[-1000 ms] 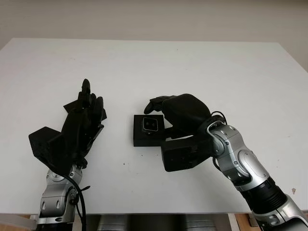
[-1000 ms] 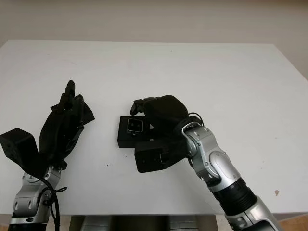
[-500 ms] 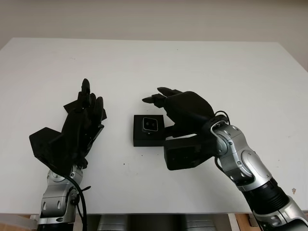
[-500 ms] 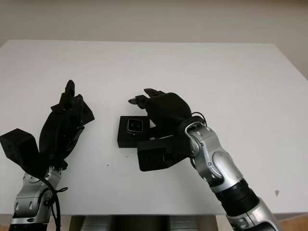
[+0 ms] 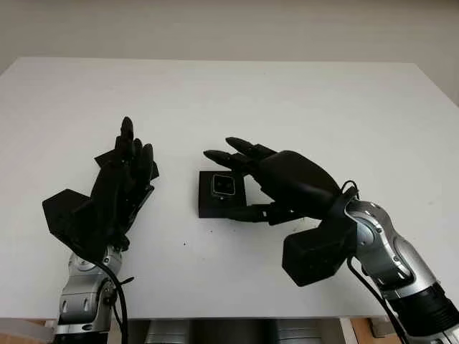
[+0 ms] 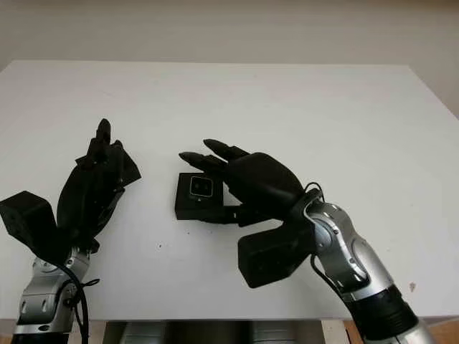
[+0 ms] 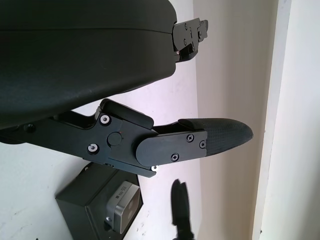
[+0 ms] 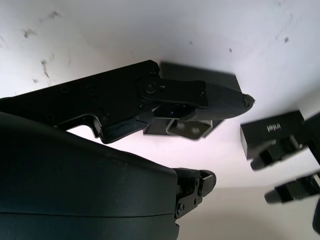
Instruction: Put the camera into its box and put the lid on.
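White tabletop (image 5: 301, 100) takes up most of the head view, from the upper edge down to the bottom, with both arms coming up from below. The right hand (image 5: 276, 179) is the larger shape, at centre right of the frame: it holds nothing, its fingers stretched out wide, two reaching over the upper right corner of the box and the thumb lying along the box's lower right edge. Whether the thumb touches the box I cannot tell. The left hand (image 5: 122, 183) stands at centre left, raised, fingers pointing toward the top of the frame, open, well apart from the box.

Between the hands, just left of centre, sits the black camera box (image 5: 221, 193), and in it the small grey camera (image 5: 223, 185), square face up. In the left wrist view the camera (image 7: 124, 200) stands proud of the box, its side showing. A dark shape just behind the left hand, at the left of the frame, may be the lid, but the hand covers most of it.

By the look of it, the camera is already in, so the step in hand is letting go and clearing off; the lid is not yet on. Next the right hand needs to get clear of the box without nudging it, and the lid must be found, gripped and set squarely on top.
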Robot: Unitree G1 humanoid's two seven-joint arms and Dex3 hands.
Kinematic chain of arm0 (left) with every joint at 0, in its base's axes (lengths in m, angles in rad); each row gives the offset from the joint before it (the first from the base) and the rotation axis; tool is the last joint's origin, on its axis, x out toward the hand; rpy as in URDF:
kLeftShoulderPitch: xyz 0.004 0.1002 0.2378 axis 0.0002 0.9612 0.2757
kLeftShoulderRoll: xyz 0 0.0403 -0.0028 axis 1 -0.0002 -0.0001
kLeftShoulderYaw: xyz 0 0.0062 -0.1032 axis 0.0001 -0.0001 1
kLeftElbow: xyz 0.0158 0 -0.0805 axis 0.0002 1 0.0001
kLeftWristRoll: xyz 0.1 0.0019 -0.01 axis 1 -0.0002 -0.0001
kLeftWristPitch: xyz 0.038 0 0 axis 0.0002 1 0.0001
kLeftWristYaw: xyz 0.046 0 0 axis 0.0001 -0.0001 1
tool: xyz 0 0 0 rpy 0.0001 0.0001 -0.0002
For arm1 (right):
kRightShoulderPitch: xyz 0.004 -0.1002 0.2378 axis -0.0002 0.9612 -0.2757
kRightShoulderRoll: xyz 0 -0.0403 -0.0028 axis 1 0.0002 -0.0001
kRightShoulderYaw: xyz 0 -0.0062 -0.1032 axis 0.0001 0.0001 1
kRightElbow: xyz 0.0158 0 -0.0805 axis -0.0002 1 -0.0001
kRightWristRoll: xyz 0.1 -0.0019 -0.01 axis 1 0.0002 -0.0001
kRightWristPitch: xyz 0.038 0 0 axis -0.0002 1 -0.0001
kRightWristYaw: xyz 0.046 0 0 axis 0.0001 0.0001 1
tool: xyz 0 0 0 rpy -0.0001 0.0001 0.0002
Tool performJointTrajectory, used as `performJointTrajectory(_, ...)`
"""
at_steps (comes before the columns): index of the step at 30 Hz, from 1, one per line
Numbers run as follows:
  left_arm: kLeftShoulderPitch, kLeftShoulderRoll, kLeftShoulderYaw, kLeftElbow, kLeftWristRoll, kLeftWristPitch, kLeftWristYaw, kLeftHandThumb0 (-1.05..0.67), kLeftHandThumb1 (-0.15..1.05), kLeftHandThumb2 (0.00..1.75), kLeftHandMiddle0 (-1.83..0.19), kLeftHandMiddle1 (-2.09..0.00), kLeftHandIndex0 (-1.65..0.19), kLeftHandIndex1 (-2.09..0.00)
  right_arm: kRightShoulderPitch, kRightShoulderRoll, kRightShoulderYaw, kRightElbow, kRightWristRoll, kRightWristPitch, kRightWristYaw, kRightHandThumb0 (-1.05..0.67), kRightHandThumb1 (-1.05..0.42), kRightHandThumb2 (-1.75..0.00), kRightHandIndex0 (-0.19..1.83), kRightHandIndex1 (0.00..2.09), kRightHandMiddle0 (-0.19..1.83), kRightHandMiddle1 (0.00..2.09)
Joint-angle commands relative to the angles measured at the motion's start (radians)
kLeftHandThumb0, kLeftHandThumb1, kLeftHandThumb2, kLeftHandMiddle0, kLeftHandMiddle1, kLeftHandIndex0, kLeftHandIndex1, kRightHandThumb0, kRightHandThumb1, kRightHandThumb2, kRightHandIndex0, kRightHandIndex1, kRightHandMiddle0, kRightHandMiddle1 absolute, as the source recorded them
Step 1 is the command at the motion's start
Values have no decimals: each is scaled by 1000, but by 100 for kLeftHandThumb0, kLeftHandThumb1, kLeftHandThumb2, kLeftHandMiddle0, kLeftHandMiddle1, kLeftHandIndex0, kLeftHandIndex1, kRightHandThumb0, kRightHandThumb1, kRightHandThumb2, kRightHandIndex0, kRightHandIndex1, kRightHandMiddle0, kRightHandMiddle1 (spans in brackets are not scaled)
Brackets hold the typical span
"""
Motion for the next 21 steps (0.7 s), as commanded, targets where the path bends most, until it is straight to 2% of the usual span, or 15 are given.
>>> performJointTrajectory(1,4,10,5,-19,-3,3,-4,-78,105,53,19,0,19,0,16,-16,-12,4,11,-16,6,-78,-105,-56,3,2,4,7)
performJointTrajectory(15,3,11,8,-24,-11,13,-6,-78,105,51,19,0,19,0,22,-36,10,40,-56,-42,12,-79,-105,-56,4,4,9,8)
performJointTrajectory(21,7,14,3,-27,-4,14,-7,-78,105,53,19,0,19,0,-14,-23,41,52,-118,-9,40,-83,-105,-57,-18,0,8,7)
